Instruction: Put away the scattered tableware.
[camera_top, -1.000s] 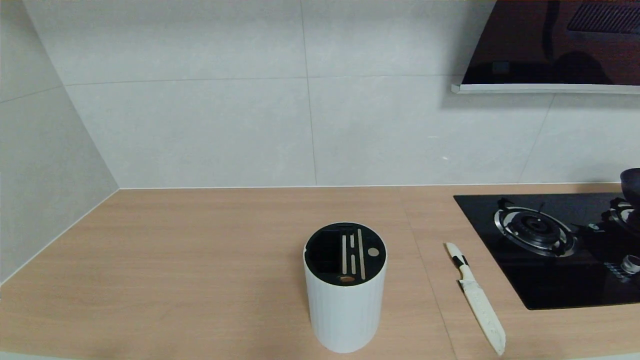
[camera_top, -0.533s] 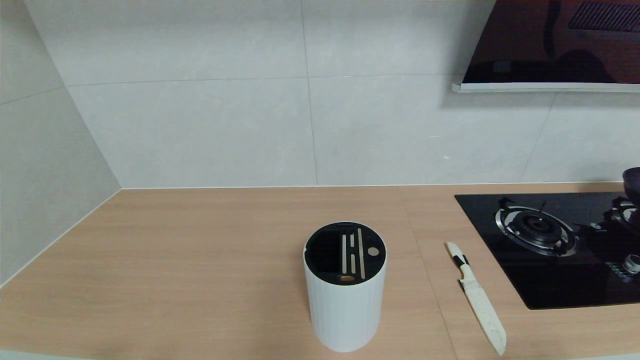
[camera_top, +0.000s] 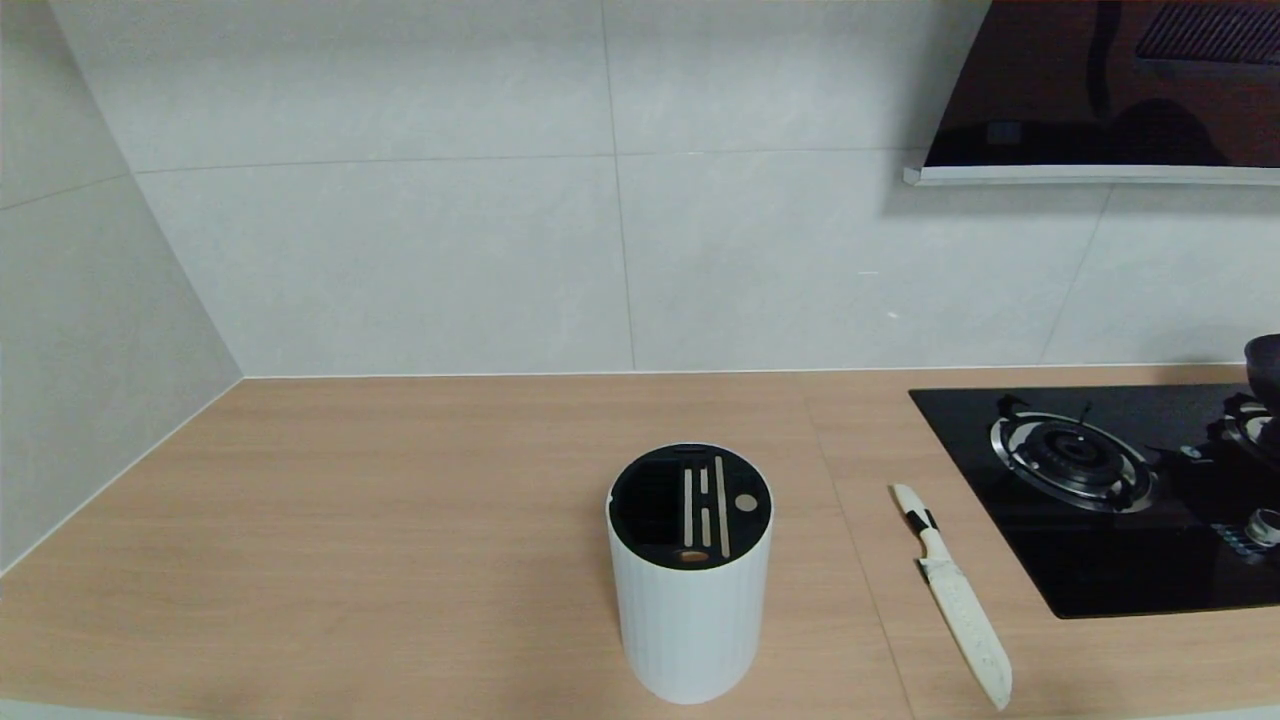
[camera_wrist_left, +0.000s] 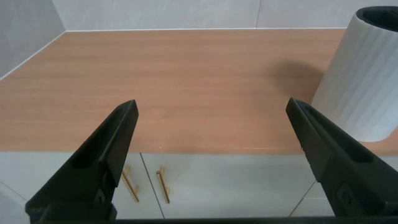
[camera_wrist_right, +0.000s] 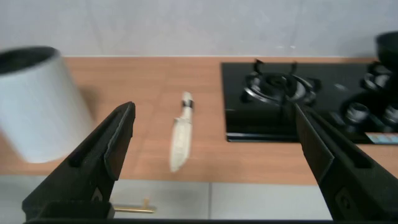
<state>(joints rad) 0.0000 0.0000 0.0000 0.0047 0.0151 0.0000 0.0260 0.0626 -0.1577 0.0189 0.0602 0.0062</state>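
Spread wide: left gripper (camera_wrist_left: 210, 109) with white holder (camera_wrist_left: 364, 78) ahead to its right, right gripper (camera_wrist_right: 212, 111) facing knife (camera_wrist_right: 181, 134) ahead.

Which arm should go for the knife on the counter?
Right, most likely. The knife lies right of the holder, by the stove, ahead of the open right gripper; the left gripper faces bare counter.

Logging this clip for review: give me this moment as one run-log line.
white kitchen knife: flat on wooden counter, right of white ribbed cylindrical knife block | left hand: open | right hand: open
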